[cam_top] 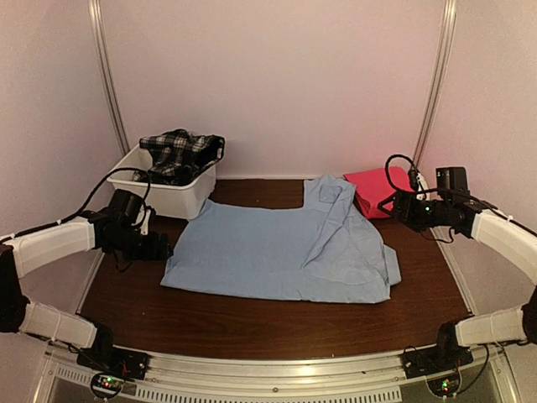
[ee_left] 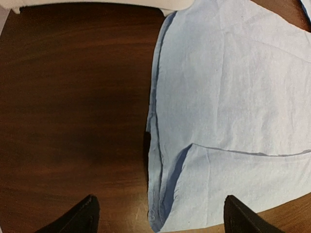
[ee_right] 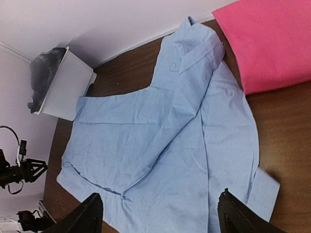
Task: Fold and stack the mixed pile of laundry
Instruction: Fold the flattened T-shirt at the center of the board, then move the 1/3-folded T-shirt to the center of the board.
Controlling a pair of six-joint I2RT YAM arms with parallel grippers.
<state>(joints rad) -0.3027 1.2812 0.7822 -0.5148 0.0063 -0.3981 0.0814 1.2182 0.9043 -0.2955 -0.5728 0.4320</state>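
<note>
Pink-red cloth [cam_top: 377, 191] — visible overhead and right wrist, not left.

Light blue collared shirt [cam_top: 277, 252] lies partly folded at the centre of the bench [cam_top: 252, 323]; pink-red cloth [cam_top: 382, 186] folded at far right corner; plaid garment [cam_top: 178, 151] heaped in far-left tub [cam_top: 180, 200].

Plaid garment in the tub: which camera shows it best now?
Top external: the plaid garment heaps over the rim of the white tub, pattern clear. Right wrist shows it only as a dark bundle at the frame's edge. Left wrist doesn't show it.
</note>
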